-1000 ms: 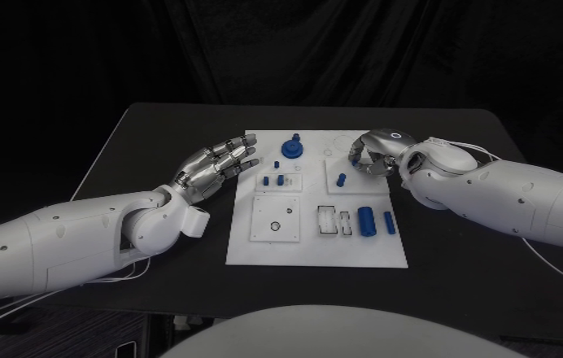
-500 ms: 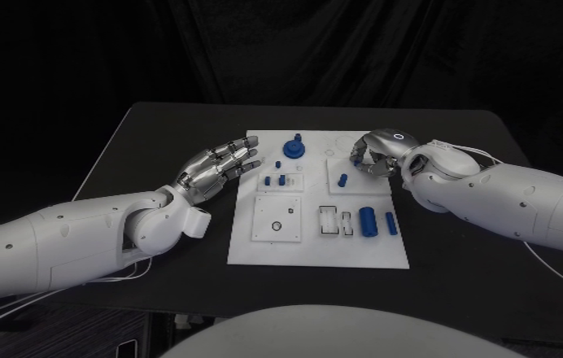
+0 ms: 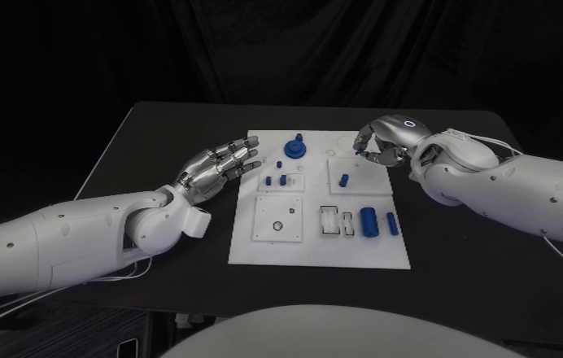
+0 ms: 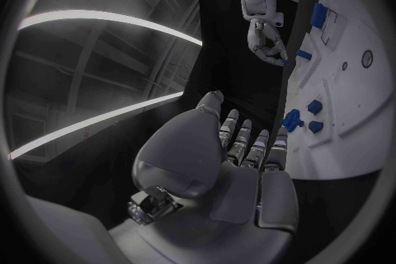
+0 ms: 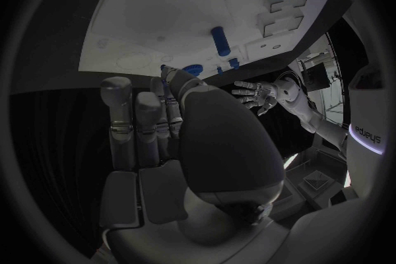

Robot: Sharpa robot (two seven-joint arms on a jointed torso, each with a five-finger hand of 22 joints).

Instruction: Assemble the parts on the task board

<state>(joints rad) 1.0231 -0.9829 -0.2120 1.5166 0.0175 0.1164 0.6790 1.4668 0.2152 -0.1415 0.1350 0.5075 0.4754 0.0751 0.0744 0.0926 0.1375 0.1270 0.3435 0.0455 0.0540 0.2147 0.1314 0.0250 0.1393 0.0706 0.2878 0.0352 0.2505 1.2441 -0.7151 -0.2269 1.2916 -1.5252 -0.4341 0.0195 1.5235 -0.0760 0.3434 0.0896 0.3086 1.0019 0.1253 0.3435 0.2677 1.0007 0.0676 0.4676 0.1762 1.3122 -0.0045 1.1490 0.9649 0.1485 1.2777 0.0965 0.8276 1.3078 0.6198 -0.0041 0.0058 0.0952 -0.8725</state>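
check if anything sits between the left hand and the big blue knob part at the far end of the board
Nothing visible does. The left hand hovers open over the task board's left edge, and only bare white board lies between its fingertips and the blue knob part. The small blue pegs stand nearer, off that line.

Setting: robotics lab or test cell. Evidence: black table (image 3: 153,130) carrying a white task board (image 3: 264,252) with blue parts (image 3: 367,220); black curtain backdrop (image 3: 281,32) from 9 through 12 to 3 o'clock; industrial ceiling beams (image 4: 107,16) in the left wrist view.
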